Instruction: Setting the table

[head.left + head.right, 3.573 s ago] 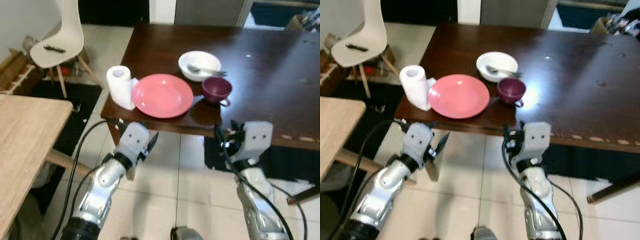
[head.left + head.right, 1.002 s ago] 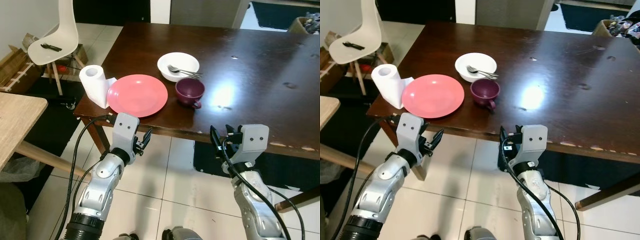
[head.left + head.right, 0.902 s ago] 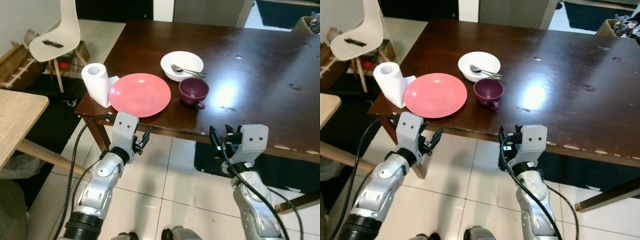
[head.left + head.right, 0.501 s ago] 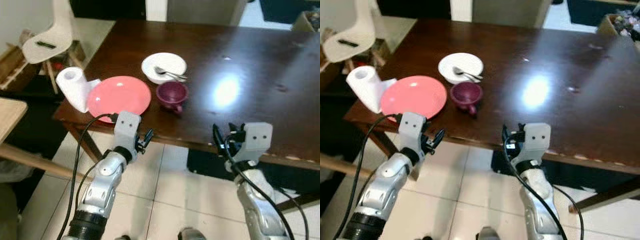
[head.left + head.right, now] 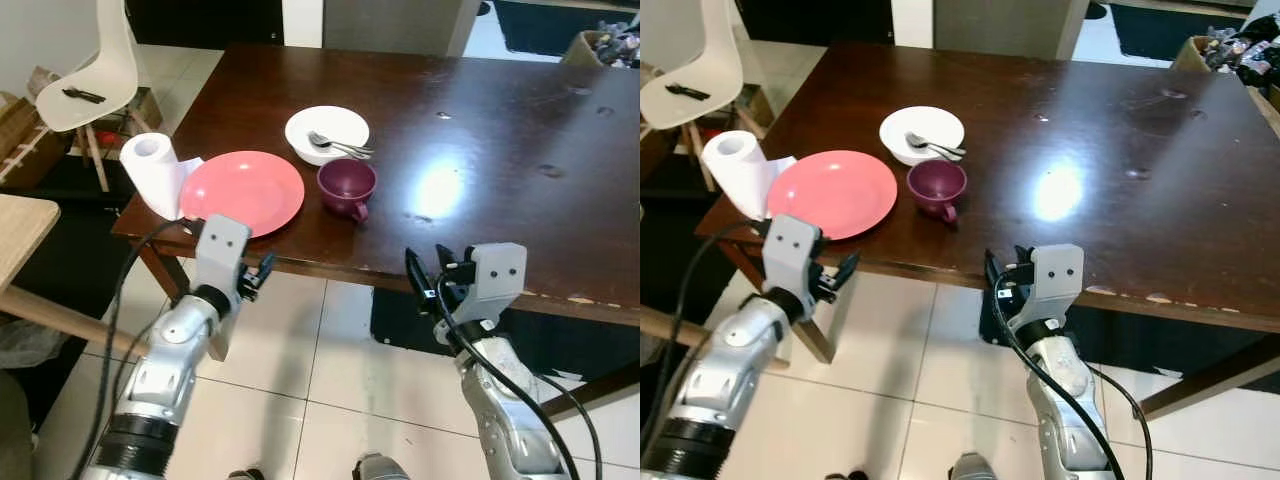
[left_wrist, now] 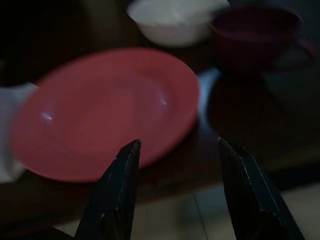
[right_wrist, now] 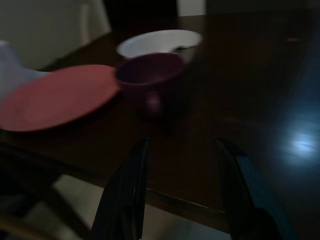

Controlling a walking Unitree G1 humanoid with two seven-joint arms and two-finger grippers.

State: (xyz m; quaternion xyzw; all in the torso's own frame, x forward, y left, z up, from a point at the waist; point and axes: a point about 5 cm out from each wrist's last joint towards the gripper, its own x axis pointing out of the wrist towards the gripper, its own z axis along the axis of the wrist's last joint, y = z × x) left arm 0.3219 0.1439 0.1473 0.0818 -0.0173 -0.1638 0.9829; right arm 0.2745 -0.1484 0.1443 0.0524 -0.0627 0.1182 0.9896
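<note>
On the table [image 5: 520, 120]: roll [image 5: 152, 173], plate [image 5: 242, 192], cup [image 5: 346, 186]; bowl [image 5: 326, 133] behind.

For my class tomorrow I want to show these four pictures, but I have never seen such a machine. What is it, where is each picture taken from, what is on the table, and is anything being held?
This is a walking humanoid robot with two silver arms, each ending in two long black fingers. The two wide pictures come from a stereo camera on its head, looking down. The two dark pictures come from cameras on its wrists, looking along the fingers.

On the dark brown wooden table lie a round pink plate, a white bowl with metal cutlery in it, a dark purple mug and a white paper towel roll. A white chair stands beyond.

The left gripper and right gripper are both open, in front of the table edge, holding nothing.
</note>
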